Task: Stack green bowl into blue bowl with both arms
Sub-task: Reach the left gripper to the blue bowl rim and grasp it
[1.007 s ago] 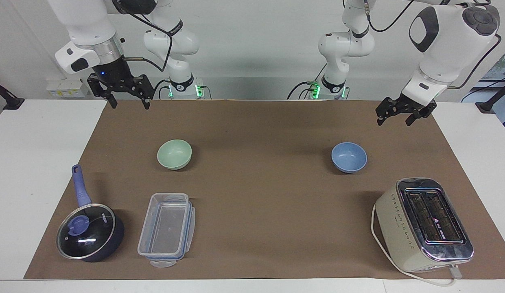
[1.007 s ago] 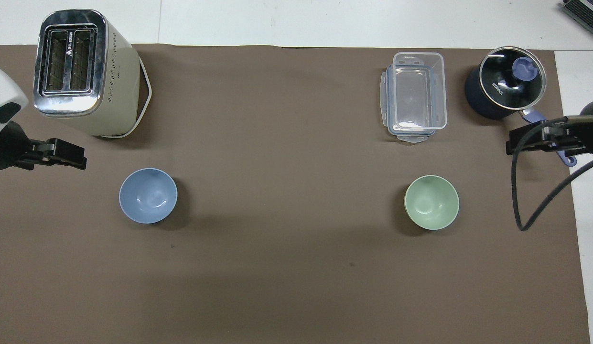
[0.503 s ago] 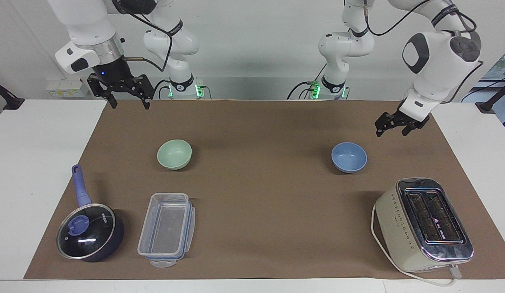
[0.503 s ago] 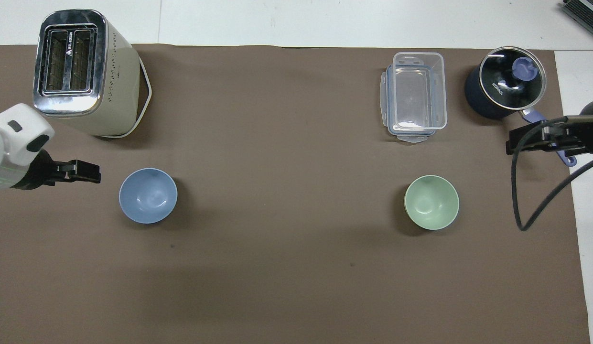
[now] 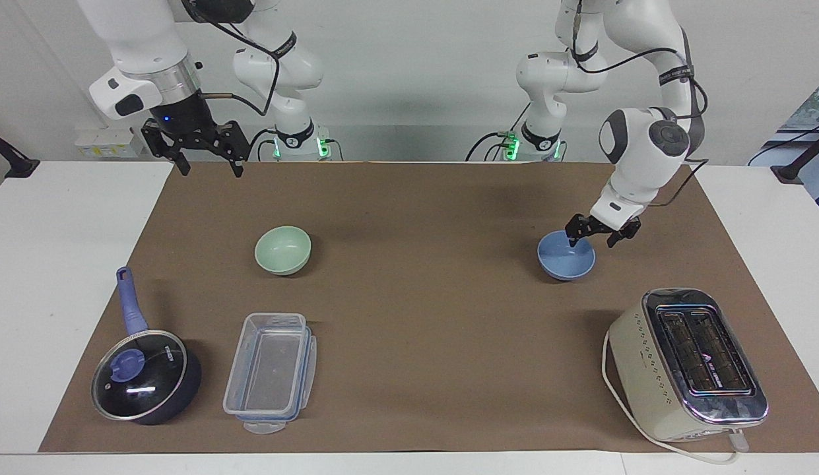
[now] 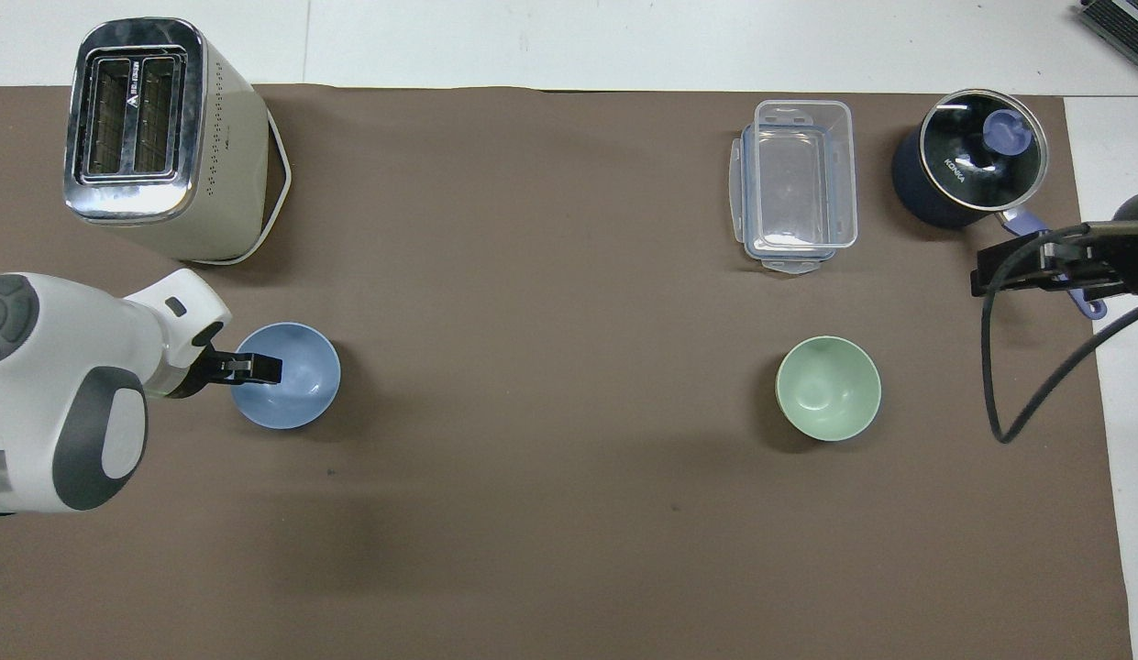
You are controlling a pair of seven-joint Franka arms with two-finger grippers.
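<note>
Since the earlier frames the left arm has come almost straight down toward the blue bowl (image 5: 566, 254), while the right arm has not shifted. The left hand (image 5: 602, 231) now is over the bowl's rim on the side toward the left arm's end of the tabletop, its jaws wide and seemingly set to straddle that rim, one finger over the hollow and one outside the wall. Nothing is gripped yet, and whether a finger already touches the bowl cannot be told. Judging from this pose, the arm is lining up a rim pinch, the natural way to take a smooth round bowl that offers no handle.

Taking the blue bowl as the landmark, the green bowl (image 5: 283, 249) rests upright well apart from it toward the right arm's end, about as near to the robots. A toaster (image 5: 686, 363) stands farther from the robots than the blue bowl. Near the green bowl, also farther out, lie a clear plastic container (image 5: 271, 369) and a lidded saucepan (image 5: 147, 376).

The right hand (image 5: 201, 146) waits with jaws wide and empty, raised high above the green bowl, probably placed to fetch that bowl.
</note>
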